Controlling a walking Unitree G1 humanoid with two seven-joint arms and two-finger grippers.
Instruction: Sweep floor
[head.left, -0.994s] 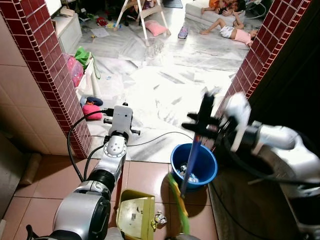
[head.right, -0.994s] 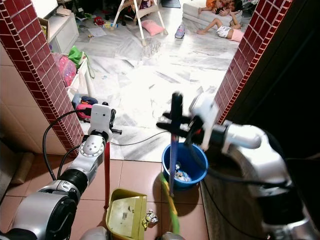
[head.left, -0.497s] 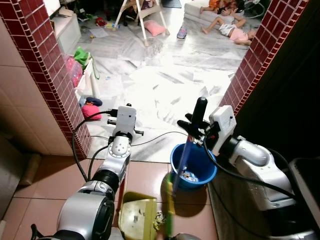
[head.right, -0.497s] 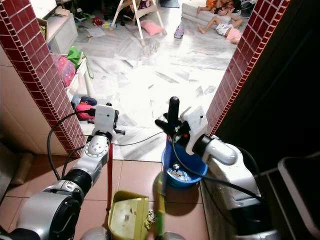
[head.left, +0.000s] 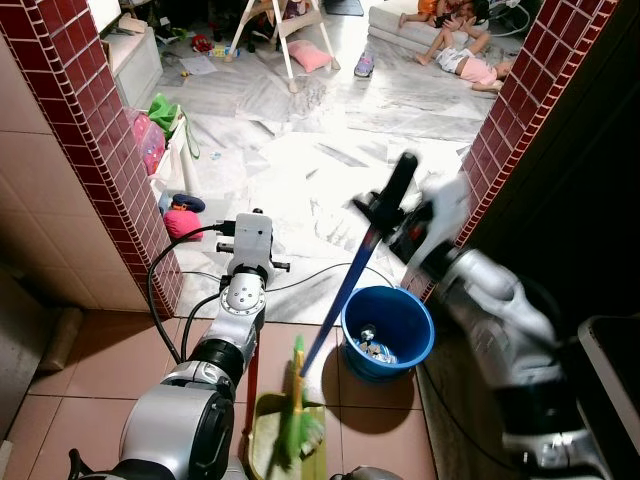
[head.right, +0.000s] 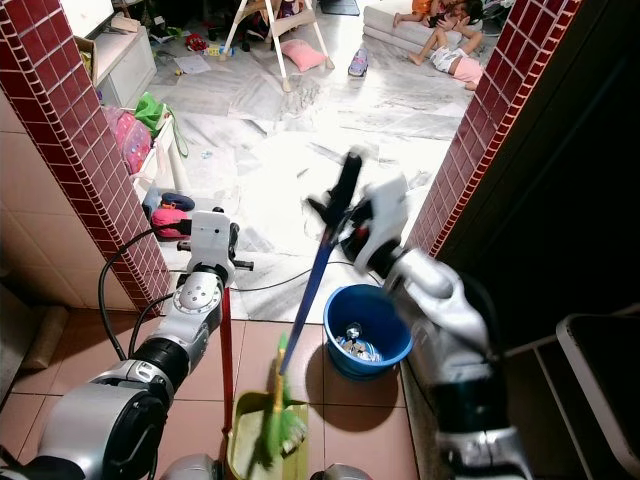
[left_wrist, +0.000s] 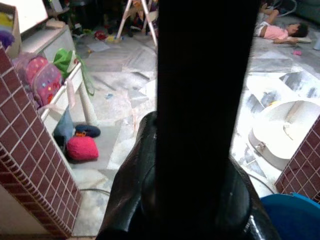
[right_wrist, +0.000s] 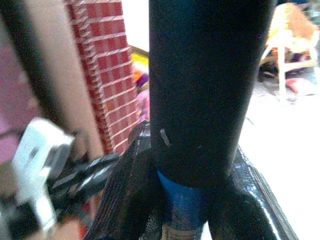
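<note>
Left eye view: the right tool (head.left: 392, 212) is closed around the black grip of the broom (head.left: 345, 293), high over the marble floor (head.left: 300, 170) in the doorway. The blue broom shaft slants down and to the left from that tool, passing just left of the blue bucket (head.left: 388, 331); its green bristles (head.left: 298, 425) rest in the yellow dustpan (head.left: 262, 440) on the near tiled floor. The left tool (head.left: 248, 262) grips the top of the dustpan's red upright handle (head.left: 250, 385), beside the red brick pillar (head.left: 95, 130) on the left. The bucket holds some scraps and stands right of the dustpan, near it but apart.

Right eye view: the same layout; the broom head lies well below and left of the right tool, and a black cable (head.right: 275, 287) runs across the floor behind the left arm. People lie on a mat (head.right: 440, 40) far across the room.

Left wrist view: the left tool's fingers (left_wrist: 132, 195) clamp a dark vertical handle; a pink bag (left_wrist: 82, 148) lies beyond.

Right wrist view: the right tool's fingers (right_wrist: 125, 200) grip the broom's black grip where it meets the blue shaft
</note>
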